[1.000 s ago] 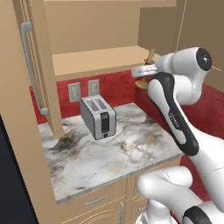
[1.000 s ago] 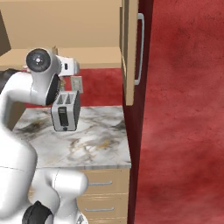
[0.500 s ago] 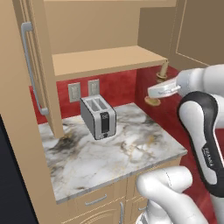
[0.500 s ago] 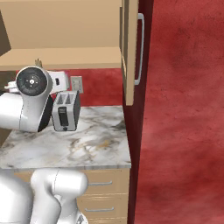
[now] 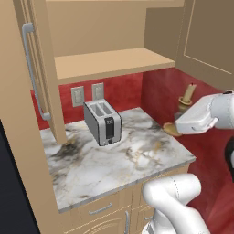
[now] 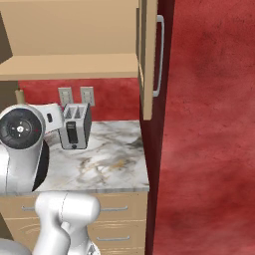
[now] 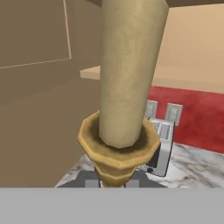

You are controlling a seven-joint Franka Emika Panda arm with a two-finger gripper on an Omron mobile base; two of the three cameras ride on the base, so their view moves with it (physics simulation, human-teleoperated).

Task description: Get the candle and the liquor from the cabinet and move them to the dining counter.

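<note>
Item 1, far left of the left base view: cabinet, light tan, door swung open with its long silver bar handle facing me; shelf bare in this view. The right base view gives the same shelf from the other side and adds the second door with its handle at the right, against a deep red wall.

Item 2, centre: silver two-slot toaster on the small marble worktop, two wall outlets behind it. The right base view shows the toaster's narrow end with the lever; the left base view shows that end too, with its long side at an angle. The hand view catches just a sliver of it behind the candle.

Item 3, right: candle, tan stick in a golden-brass holder, off the shelf and held in the air past the worktop's right edge, in front of the red wall. In the left base view I see its upper part above my white hand, and the flared foot below it. In the right base view only the tip peeks over my arm at the left edge. The hand view has the stick and cup close up, stem running down between my fingers.

Item 4: my gripper, clamped narrow on the candle's stem; fingertips barely visible at the bottom of the hand view
</note>
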